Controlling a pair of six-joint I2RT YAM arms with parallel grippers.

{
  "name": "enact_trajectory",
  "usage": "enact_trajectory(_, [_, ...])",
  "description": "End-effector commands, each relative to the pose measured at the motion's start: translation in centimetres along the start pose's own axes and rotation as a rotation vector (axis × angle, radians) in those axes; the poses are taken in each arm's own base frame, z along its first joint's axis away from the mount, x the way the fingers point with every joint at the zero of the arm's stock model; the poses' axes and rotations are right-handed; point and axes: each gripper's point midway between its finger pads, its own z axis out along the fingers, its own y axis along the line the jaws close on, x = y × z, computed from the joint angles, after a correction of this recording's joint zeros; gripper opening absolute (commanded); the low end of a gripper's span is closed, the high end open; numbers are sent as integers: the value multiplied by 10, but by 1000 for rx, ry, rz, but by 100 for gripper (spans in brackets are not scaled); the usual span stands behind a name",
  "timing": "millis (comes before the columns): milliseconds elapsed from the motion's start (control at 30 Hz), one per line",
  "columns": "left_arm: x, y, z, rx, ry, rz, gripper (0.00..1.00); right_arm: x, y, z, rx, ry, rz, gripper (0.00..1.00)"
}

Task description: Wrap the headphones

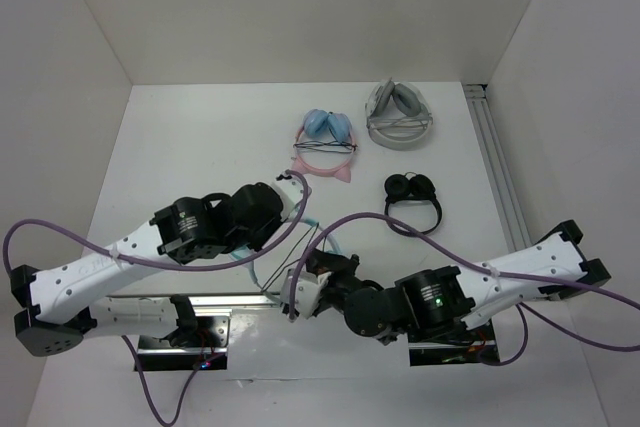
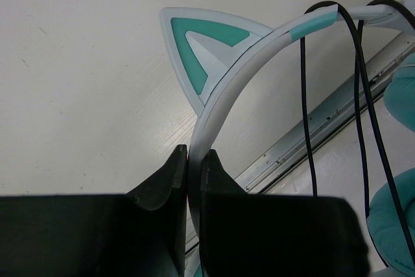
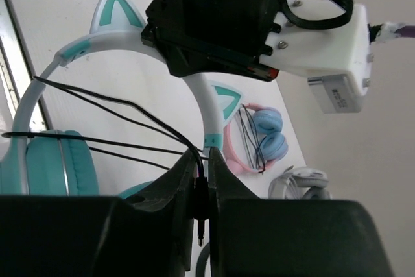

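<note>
The teal headphones are held between the two arms near the table's front, mostly hidden in the top view, where only a teal bit (image 1: pixel 331 239) shows. My left gripper (image 2: pixel 193 160) is shut on the pale headband (image 2: pixel 246 63), just below a cat ear (image 2: pixel 201 50). Black cable strands (image 2: pixel 305 108) hang across the headband. My right gripper (image 3: pixel 202 167) is shut on the cable's black plug (image 3: pixel 201 200). The cable (image 3: pixel 117 111) runs from it over the headband (image 3: pixel 35 95), above a teal ear cup (image 3: pixel 52 167). The left gripper (image 3: pixel 220 24) shows there, clamped on the band.
Pink cat-ear headphones (image 1: pixel 325 142), white-grey headphones (image 1: pixel 400 115) and small black headphones (image 1: pixel 412 197) lie at the back of the table. A metal rail (image 1: pixel 500 167) runs along the right side. White walls enclose the table.
</note>
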Motion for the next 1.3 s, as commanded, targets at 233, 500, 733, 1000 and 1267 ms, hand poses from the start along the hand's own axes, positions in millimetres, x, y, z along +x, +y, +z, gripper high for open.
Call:
enact_trajectory(233, [-21, -9, -11, 58, -65, -35, 0, 8, -28, 0, 38, -16, 96, 0])
enact_trajectory(500, [-17, -11, -18, 92, -73, -20, 0, 36, -50, 11, 129, 57, 73, 2])
enact_trajectory(733, [-22, -6, -22, 71, -87, -25, 0, 57, -64, 13, 224, 117, -12, 3])
enact_trajectory(1000, [-19, -3, -17, 48, -64, -16, 0, 78, -79, 30, 251, 242, -76, 7])
enact_trajectory(1267, [-20, 0, -14, 11, -26, -30, 0, 93, -92, 37, 272, 307, -102, 20])
